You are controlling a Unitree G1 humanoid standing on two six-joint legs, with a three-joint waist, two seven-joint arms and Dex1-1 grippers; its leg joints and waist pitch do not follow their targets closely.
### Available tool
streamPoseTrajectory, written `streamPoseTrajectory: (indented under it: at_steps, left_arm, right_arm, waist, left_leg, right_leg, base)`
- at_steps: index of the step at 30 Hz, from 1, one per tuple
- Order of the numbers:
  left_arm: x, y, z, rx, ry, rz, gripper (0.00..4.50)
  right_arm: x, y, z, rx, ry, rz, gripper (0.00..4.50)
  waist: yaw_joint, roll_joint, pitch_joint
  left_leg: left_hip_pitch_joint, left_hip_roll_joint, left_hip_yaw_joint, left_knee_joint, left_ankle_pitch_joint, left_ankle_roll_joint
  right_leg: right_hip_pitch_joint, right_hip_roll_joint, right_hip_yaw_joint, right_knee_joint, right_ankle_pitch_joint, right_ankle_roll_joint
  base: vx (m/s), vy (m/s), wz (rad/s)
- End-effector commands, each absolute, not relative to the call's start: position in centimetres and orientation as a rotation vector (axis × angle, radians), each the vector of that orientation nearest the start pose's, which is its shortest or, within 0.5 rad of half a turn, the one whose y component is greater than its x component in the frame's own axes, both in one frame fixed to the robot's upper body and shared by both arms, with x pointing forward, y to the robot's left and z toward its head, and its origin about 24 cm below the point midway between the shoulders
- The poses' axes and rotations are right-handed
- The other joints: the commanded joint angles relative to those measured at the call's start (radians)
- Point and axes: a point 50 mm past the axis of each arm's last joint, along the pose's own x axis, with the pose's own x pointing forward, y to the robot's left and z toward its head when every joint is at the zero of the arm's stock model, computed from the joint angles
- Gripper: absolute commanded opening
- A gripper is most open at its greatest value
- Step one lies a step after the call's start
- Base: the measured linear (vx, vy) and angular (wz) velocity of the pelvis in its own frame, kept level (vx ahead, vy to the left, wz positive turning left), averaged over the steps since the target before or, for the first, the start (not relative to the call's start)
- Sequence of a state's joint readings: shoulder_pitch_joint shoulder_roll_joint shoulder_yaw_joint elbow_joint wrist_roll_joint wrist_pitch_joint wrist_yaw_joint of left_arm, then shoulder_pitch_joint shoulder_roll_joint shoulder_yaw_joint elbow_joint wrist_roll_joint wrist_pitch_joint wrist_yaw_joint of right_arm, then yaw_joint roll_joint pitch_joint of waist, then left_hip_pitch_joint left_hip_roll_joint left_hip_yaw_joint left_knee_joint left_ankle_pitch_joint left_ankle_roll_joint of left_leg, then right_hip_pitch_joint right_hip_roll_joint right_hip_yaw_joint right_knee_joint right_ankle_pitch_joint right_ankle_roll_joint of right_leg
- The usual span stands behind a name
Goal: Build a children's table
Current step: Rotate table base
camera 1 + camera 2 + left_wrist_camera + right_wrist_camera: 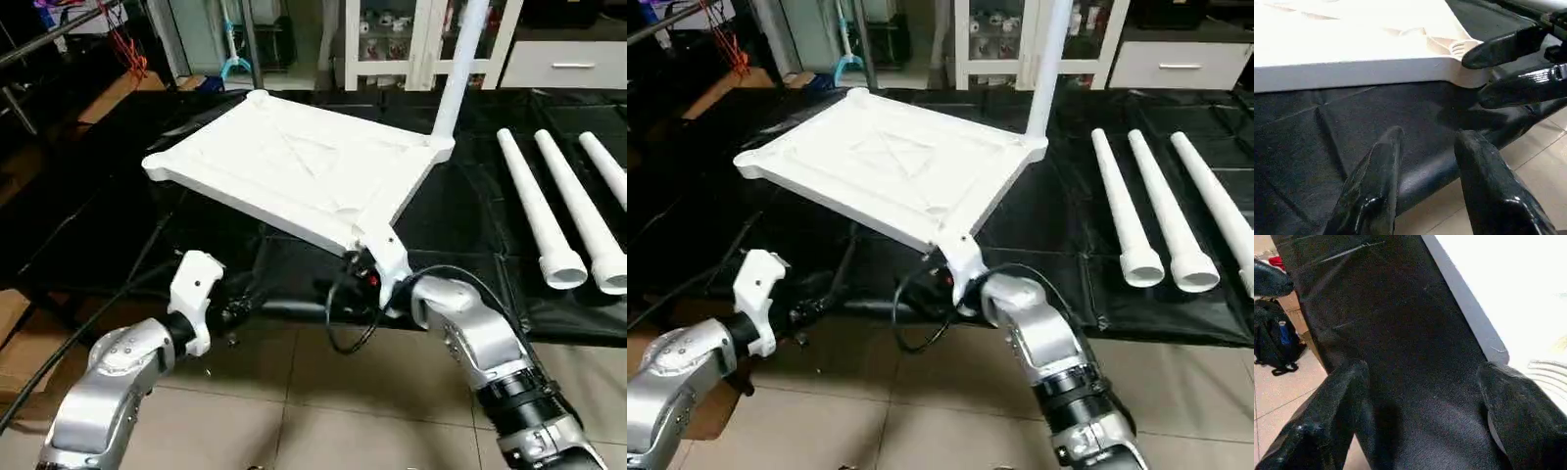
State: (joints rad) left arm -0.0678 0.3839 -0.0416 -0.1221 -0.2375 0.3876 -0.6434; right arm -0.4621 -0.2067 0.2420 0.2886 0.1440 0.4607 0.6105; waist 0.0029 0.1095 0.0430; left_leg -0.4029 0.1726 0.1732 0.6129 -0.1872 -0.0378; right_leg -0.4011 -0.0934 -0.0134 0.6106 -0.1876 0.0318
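Tabletop point(294, 166) lies underside up on the black-covered table point(470, 245), ribs and corner sockets facing the ceiling, presumably so the legs can be pushed down into them. One fitted leg point(458, 73) already stands upright in the far corner socket, well beyond both sets of jaws. Three loose legs point(549, 211) lie side by side on the black cover, off to the right of the right gripper point(1513, 66) and well apart from it, wide ends toward the robot; likely staged for easy pickup.

Right gripper sits at the tabletop's near corner, jaws standing wide, one above and one below the corner's edge, as the left wrist view shows. Whether they actually touch the plastic I cannot tell. Looks like a move to steady or shift the slab.

Left gripper point(1425, 161) hangs at the table's front edge, just short of the tabletop's near side, jaws partly open with nothing between them. Three corner sockets are not yet filled, so the job reads as early.
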Motion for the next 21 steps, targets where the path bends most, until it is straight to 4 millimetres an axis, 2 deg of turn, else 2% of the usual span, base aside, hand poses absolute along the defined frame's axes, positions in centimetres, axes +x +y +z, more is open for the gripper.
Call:
streamPoseTrajectory:
  at_steps: [1, 2, 5, 6, 7, 8, 12, 13, 16, 21]
  left_arm:
    - [25.5, 17.3, 6.1, 0.115, 0.275, -0.692, 1.94]
    - [25.6, 17.3, 6.0, 0.118, 0.279, -0.694, 1.94]
    - [25.7, 17.1, 6.1, 0.121, 0.282, -0.7, 1.94]
    - [25.7, 17.1, 6.1, 0.121, 0.282, -0.702, 1.94]
    - [25.7, 17.1, 6.1, 0.122, 0.282, -0.702, 1.94]
    - [25.8, 17.0, 6.1, 0.122, 0.282, -0.702, 1.94]
    - [26.0, 16.7, 6.1, 0.128, 0.283, -0.701, 1.94]
    - [26.0, 16.5, 6.1, 0.128, 0.283, -0.701, 1.94]
    - [26.2, 16.3, 6.1, 0.129, 0.283, -0.7, 1.94]
    - [26.4, 15.9, 6.1, 0.135, 0.278, -0.696, 1.94]
  right_arm:
    - [31.5, -10.4, 4.4, -0.123, 0.458, 0.788, 3.86]
    - [31.6, -10.9, 4.1, -0.115, 0.478, 0.765, 3.86]
    - [32.2, -12.1, 3.9, -0.135, 0.496, 0.715, 3.86]
    - [32.4, -12.5, 3.9, -0.148, 0.488, 0.694, 3.86]
    - [32.5, -12.5, 3.9, -0.149, 0.486, 0.69, 3.86]
    - [32.7, -12.8, 4.0, -0.158, 0.475, 0.668, 3.86]
    - [34.2, -14.7, 4.4, -0.214, 0.438, 0.537, 3.86]
    - [34.5, -15.2, 4.5, -0.236, 0.429, 0.505, 3.86]
    - [35.2, -16.0, 5.1, -0.26, 0.397, 0.445, 3.86]
    - [36.5, -17.7, 6.4, -0.322, 0.32, 0.324, 3.86]
  waist:
    - [-0.002, 0.002, -0.058]
    - [-0.001, 0.006, -0.056]
    - [-0.003, 0.001, -0.054]
    - [-0.003, 0.008, -0.054]
    - [-0.004, 0.005, -0.053]
    - [-0.003, 0.006, -0.053]
    - [-0.006, 0.005, -0.054]
    - [-0.005, 0.005, -0.053]
    - [-0.007, 0.003, -0.054]
    - [-0.008, -0.001, -0.061]
  left_leg:
    - [0.028, 0.032, -0.013, -0.091, -0.322, -0.02]
    - [0.032, 0.033, -0.013, -0.092, -0.346, -0.026]
    - [0.033, 0.033, -0.014, -0.094, -0.379, -0.037]
    - [0.035, 0.033, -0.015, -0.094, -0.389, -0.042]
    - [0.037, 0.033, -0.015, -0.095, -0.403, -0.047]
    - [0.039, 0.033, -0.014, -0.094, -0.411, -0.052]
    - [0.034, 0.031, -0.016, -0.094, -0.42, -0.055]
    - [0.038, 0.03, -0.014, -0.092, -0.432, -0.057]
    - [0.033, 0.029, -0.016, -0.092, -0.419, -0.05]
    - [0.027, 0.028, -0.011, -0.084, -0.345, -0.022]
  right_leg:
    - [0.025, -0.024, 0.01, -0.071, -0.202, -0.205]
    - [0.022, -0.024, 0.011, -0.073, -0.225, -0.206]
    - [0.022, -0.024, 0.01, -0.077, -0.266, -0.199]
    - [0.02, -0.024, 0.01, -0.077, -0.276, -0.198]
    - [0.018, -0.024, 0.01, -0.081, -0.292, -0.195]
    - [0.015, -0.023, 0.01, -0.083, -0.302, -0.191]
    - [0.018, -0.026, 0.007, -0.083, -0.322, -0.192]
    - [0.014, -0.025, 0.007, -0.086, -0.34, -0.191]
    - [0.02, -0.025, 0.007, -0.086, -0.334, -0.187]
    - [0.026, -0.025, 0.004, -0.08, -0.263, -0.209]
  base:
    - [0.0, 0.0, 0.0]
    - [0.0, 0.0, 0.0]
    - [0.0, 0.0, 0.0]
    - [0.0, 0.0, 0.0]
    - [0.0, 0.0, 0.0]
    - [0.0, 0.0, 0.0]
    - [0.0, 0.0, 0.0]
    - [0.0, 0.0, 0.0]
    - [0.0, 0.0, 0.0]
    - [0.0, 0.0, 0.0]
